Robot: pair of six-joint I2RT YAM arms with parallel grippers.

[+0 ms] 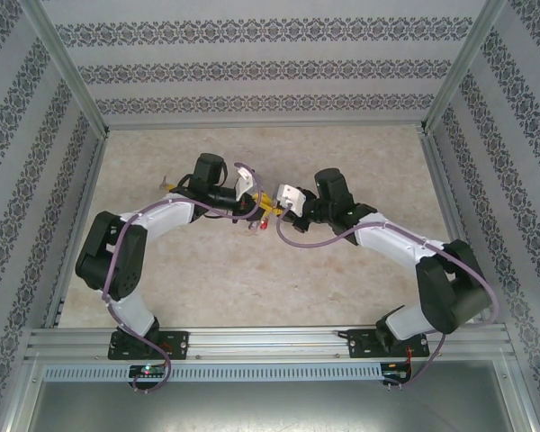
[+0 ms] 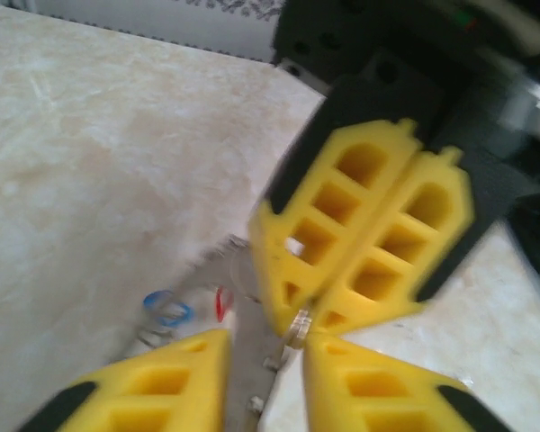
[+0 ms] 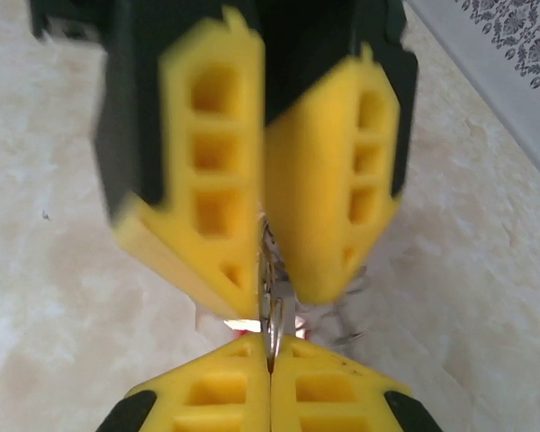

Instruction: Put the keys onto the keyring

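This is a robotics lab test cell, not a home or a shop. A frame of bare silver aluminium profile posts (image 1: 65,67) boxes in the work area. Its side and back panels are covered in grey-and-white floral striped wallpaper (image 1: 270,54), hung as a backdrop. The beige marble-look tabletop (image 1: 252,283) carries no furniture. Along its near edge runs a slotted aluminium mounting rail (image 1: 270,340), with a long perforated cable strip (image 1: 270,371) below it. Bolted to the rail are a black-and-white left robot arm (image 1: 162,216) and its right-hand twin (image 1: 396,241), both trailing loose purple cables (image 1: 297,241). The right arm's blocky yellow plastic fingers (image 2: 378,252) look like custom-made lab hardware.
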